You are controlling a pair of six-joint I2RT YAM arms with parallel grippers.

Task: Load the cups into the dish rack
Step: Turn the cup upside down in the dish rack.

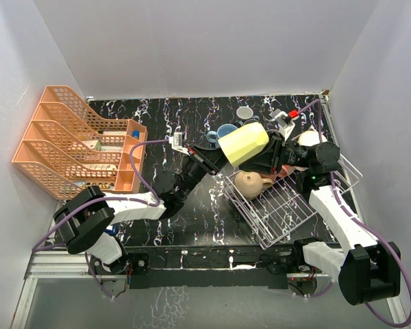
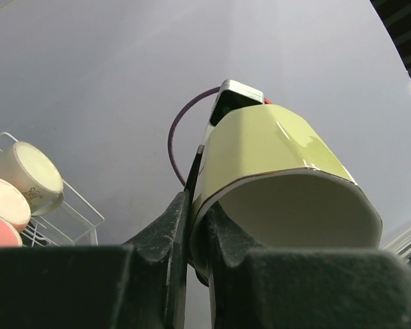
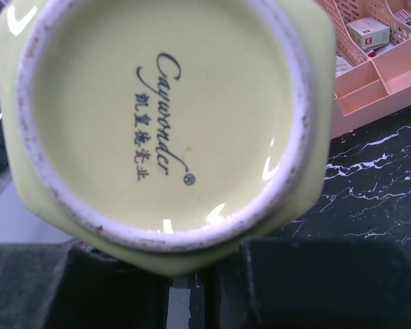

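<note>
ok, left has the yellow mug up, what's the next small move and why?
Likely open the left gripper and let the right one take the yellow mug. It is clamped by its wall, aloft at the rack's far-left edge; the near half shows bare wire. The right gripper has closed on it too, so go slowly.

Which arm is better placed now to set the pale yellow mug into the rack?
Right. The left gripper is clamped on the rim of the pale yellow mug and holds it raised near the dish rack. The right gripper has now closed on the mug too.
</note>
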